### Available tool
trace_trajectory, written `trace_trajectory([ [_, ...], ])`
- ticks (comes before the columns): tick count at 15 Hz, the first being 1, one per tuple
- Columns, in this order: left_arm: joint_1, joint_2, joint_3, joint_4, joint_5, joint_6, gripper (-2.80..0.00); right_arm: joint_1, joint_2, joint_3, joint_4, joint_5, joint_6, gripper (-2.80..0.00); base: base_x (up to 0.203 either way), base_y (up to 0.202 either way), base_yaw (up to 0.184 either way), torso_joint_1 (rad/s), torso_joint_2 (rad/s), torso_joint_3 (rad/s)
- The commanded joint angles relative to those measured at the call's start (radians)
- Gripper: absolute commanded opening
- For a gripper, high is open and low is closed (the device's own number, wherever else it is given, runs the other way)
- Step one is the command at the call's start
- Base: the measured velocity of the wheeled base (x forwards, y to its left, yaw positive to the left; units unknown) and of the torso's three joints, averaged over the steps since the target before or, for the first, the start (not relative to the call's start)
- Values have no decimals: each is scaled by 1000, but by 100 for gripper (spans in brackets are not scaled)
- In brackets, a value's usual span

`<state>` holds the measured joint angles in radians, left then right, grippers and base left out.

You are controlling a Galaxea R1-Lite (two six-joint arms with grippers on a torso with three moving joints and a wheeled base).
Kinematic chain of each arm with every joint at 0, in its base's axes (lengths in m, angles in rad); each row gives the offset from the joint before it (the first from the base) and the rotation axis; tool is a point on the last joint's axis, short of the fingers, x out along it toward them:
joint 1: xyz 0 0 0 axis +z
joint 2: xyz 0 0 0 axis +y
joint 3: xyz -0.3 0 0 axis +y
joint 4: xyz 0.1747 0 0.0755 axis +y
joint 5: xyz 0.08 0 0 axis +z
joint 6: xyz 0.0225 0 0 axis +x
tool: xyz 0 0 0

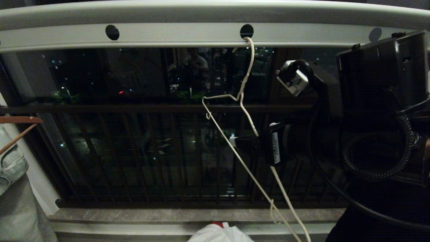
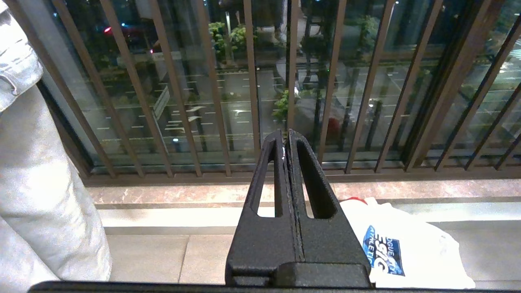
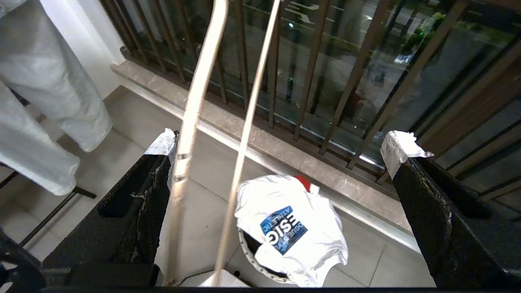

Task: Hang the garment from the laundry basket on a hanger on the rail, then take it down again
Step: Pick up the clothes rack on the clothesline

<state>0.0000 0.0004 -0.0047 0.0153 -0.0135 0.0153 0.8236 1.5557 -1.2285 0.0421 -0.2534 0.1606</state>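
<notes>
**Empty hanger on the rail, T-shirt down on the basket**

Under the rail (image 1: 188,35), the wire hanger (image 1: 247,112) is seen hooked into one of the round holes, tilted so that its arms slope down toward the near right. No clothing is carried on it. The right gripper (image 3: 281,158) is raised at the right of the scene, beside the hanger, with its jaws spread wide; two wires of the hanger pass between them, close against one finger (image 3: 138,195), and nothing is clamped. The T-shirt (image 3: 291,228) is found low down on the floor side, draped over the rim of the laundry basket (image 3: 260,260), its blue print turned upward. The left gripper (image 2: 287,138) is held low and to the left, pressed fully closed and empty, pointed at the balcony bars (image 2: 252,81). At the far left, a pale denim garment (image 1: 13,164) is hung on a wooden hanger (image 1: 18,121).
</notes>
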Motion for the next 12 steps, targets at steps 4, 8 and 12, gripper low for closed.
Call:
trace_trajectory([
  [4,0,0,0,0,0,0,-280,-1,-20,33,1,-10,-10,0,0,0,0,0,0,0],
  [8,0,0,0,0,0,0,-280,-21,-36,65,1,-10,-10,0,0,0,0,0,0,0],
  [12,0,0,0,0,0,0,-280,-23,-55,97,1,-11,-12,0,0,0,0,0,0,0],
])
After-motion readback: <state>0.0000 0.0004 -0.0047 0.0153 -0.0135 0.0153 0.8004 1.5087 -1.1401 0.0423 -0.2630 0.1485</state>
